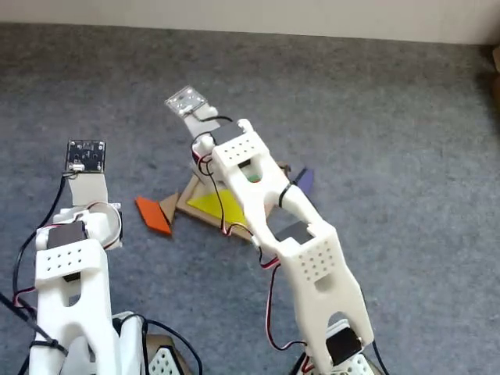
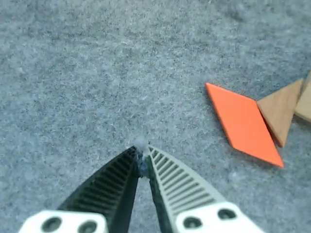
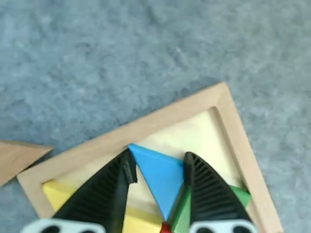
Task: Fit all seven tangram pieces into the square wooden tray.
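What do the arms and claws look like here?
The left arm and right arm are white plastic shells with perforated hole grids. Red and black cables loop alongside them. The left claw has one black ribbed finger and one grey; the right claw has both black.

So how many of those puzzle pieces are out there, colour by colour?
Orange piece: 1
Plain wood piece: 1
Yellow piece: 1
Blue piece: 1
Green piece: 1
Purple piece: 1
Red piece: 1, barely showing
Total: 7
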